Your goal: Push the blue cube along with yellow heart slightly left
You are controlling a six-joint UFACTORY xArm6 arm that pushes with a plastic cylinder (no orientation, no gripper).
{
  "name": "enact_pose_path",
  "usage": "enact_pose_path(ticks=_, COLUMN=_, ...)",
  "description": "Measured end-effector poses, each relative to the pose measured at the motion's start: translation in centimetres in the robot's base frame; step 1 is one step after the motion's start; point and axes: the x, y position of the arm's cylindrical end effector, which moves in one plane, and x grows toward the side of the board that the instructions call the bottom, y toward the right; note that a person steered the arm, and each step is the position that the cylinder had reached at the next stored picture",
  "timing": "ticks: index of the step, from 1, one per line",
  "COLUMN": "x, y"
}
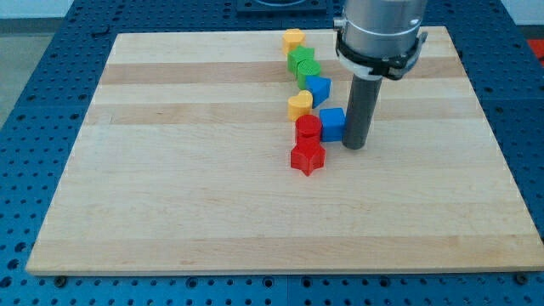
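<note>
Blue cube [332, 124] sits touching my tip [354, 145], at the tip's nine o'clock, near the middle of the wooden board [170, 187]. Yellow heart [299, 105] lies just beside the cube at its ten o'clock. Being a bare rod, my tip has no jaws to part or close; it stands upright on the board.

The blue cube [332, 124] sits flat on the bench [187, 187], right of centre in the view, its faces slightly turned. My tip [354, 145] stands just beside its right face, touching or nearly so. The yellow heart [299, 105] lies flat just up and left of the cube, close to it; whether the two touch cannot be told. Both are intact and upright.
</note>
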Motion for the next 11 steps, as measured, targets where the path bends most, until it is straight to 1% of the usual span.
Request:
enact_pose_path(ticks=1, x=-1.9, y=0.0)
enact_pose_path(ticks=3, x=-3.4, y=-0.1)
enact_pose_path(ticks=4, x=-3.8, y=0.9)
enact_pose_path(ticks=5, x=-5.8, y=2.3)
enact_pose_path(ticks=8, x=-5.4, y=0.5)
enact_pose_path(ticks=11, x=-5.1, y=-3.5)
